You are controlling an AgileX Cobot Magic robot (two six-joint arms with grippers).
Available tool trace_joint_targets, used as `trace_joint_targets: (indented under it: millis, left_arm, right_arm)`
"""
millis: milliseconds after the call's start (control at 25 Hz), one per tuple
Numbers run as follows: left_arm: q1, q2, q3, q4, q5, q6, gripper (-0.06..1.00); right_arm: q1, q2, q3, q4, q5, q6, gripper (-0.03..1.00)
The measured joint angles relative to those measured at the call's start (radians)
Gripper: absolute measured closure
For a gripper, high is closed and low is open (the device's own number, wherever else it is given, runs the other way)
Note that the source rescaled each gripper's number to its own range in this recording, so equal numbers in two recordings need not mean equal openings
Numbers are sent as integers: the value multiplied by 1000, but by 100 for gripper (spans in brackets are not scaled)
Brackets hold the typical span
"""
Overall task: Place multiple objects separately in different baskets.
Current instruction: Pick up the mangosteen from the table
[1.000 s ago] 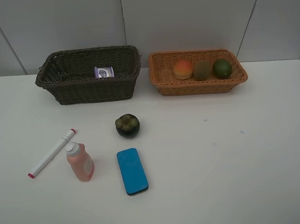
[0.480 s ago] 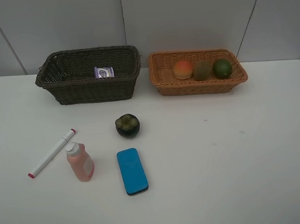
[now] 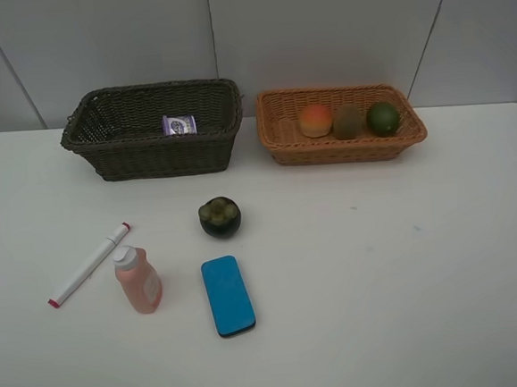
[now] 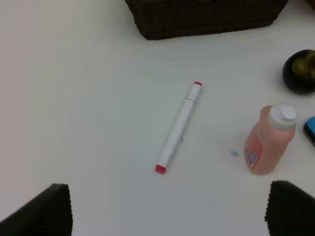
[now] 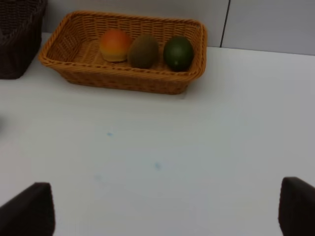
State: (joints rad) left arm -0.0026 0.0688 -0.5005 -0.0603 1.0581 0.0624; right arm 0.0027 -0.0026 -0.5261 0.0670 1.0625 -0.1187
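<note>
— What did my setup look like?
— Your white counter carried the dark brown basket and, just beside it, the light orange basket. Your left tool and right tool both hung above the counter, jaws wide apart, gripping nothing.
— And the items?
— The blue block, upright pink bottle, marker and mangosteen sat loose on the counter. The orange-red fruit, kiwi and green fruit lay in the light basket, and the purple-lidded tub in the dark one.
</note>
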Motion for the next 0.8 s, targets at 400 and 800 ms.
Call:
trace_joint_targets:
  millis: [400, 800]
  left_arm:
    - [0, 0, 0, 0, 0, 0, -6]
    - [0, 0, 0, 0, 0, 0, -6]
  right_arm:
    - [0, 0, 0, 0, 0, 0, -3]
    - [0, 0, 0, 0, 0, 0, -3]
